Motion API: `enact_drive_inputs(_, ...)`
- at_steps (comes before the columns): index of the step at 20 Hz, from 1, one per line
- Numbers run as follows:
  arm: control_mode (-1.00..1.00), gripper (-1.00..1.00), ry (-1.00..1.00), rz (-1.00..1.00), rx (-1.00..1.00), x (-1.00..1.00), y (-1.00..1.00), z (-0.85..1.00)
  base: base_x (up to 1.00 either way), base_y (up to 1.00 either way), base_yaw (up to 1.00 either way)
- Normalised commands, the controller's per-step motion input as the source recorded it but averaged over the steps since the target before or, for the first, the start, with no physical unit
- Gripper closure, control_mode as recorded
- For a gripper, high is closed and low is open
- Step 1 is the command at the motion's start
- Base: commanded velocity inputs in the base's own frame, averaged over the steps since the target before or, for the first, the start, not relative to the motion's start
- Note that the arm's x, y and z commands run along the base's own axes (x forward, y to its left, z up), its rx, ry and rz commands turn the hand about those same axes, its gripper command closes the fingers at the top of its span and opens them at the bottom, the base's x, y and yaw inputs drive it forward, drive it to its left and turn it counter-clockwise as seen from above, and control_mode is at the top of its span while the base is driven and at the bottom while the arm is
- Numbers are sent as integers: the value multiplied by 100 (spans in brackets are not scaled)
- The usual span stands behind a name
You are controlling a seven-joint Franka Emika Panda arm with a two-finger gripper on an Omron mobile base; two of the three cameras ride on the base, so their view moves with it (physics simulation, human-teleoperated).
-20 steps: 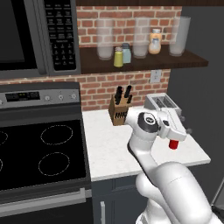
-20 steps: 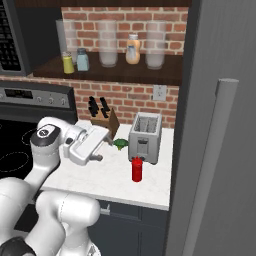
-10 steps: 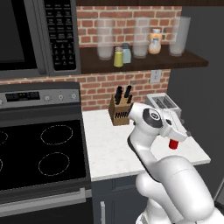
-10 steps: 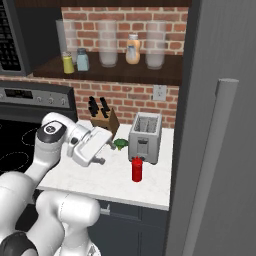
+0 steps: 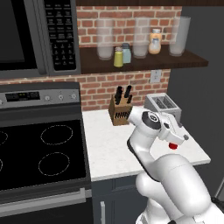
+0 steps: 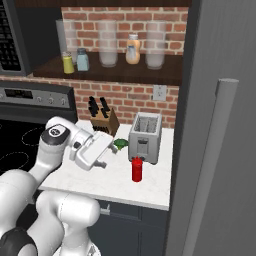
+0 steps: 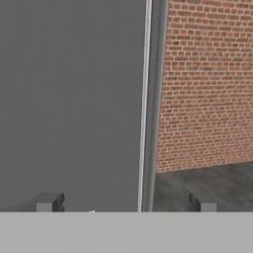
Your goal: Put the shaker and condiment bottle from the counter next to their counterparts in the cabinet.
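The red condiment bottle point(image 6: 137, 169) stands upright on the white counter point(image 6: 114, 181), in front of the toaster. In the left base view my hand hides most of the condiment bottle point(image 5: 173, 146). My gripper point(image 6: 101, 160) hovers over the counter to its left, a short way off, and touches nothing. Its fingertips point(image 7: 48, 202) stand wide apart, so my gripper point(image 7: 126, 203) is open and empty. On the dark wooden cabinet shelf point(image 5: 144, 64) the yellow-green shaker point(image 5: 118, 57) stands right beside the pale blue shaker point(image 5: 126, 53). The orange-cream bottle point(image 5: 154, 41) is further right.
A knife block point(image 5: 120, 110) and a silver toaster point(image 6: 145, 137) stand at the back of the counter, with a green item point(image 6: 120, 144) between them. Tall glass jars point(image 5: 105, 40) line the shelf. A stove point(image 5: 41, 153) lies left, and a grey fridge wall point(image 6: 220, 125) closes the right.
My hand has drifted slightly to the right, toward the red bottle. The bottle and the items on the shelf have not moved.
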Motion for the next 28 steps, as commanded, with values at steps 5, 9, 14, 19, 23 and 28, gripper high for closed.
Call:
enact_drive_inputs(5,-100,-100,0,0,0,7,-7,-17,0,0,0)
enact_drive_inputs(9,-100,-100,0,0,0,9,-5,-6,0,0,0)
enact_drive_inputs(14,-100,-100,0,0,0,17,-1,-2,0,0,0)
enact_drive_inputs(19,-100,-100,0,0,0,26,0,-2,0,0,0)
enact_drive_inputs(23,-100,-100,0,0,0,24,-2,-5,0,0,0)
enact_drive_inputs(28,-100,-100,1,0,0,17,-11,-9,0,0,0)
